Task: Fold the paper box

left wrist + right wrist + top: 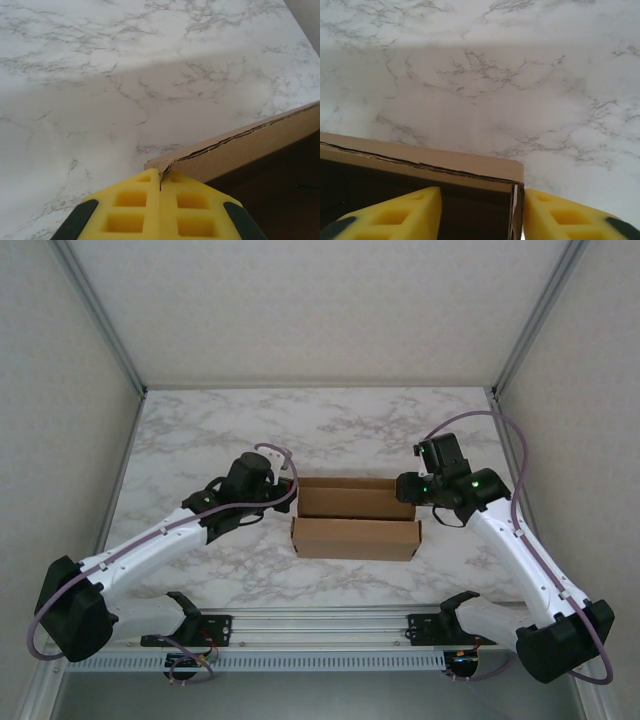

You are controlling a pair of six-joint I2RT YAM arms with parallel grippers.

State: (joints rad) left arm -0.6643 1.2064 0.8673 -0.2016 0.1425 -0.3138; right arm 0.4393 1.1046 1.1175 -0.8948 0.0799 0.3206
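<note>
The paper box (355,538) is a shallow brown cardboard tray in the middle of the table, with its top open and its long walls standing. My left gripper (290,495) is at the box's left end. In the left wrist view its yellow fingers (135,200) are pressed together on the top edge of the box's corner wall (250,145), so the left gripper (161,172) is shut on it. My right gripper (412,490) is at the right end. In the right wrist view the right gripper (482,192) is open and straddles the end wall (516,210), one finger inside the box (420,160) and one outside.
The box rests on a white marble table (330,425). Grey walls and metal frame posts (100,315) close in the sides and back. A metal rail (320,625) with the two arm bases runs along the near edge.
</note>
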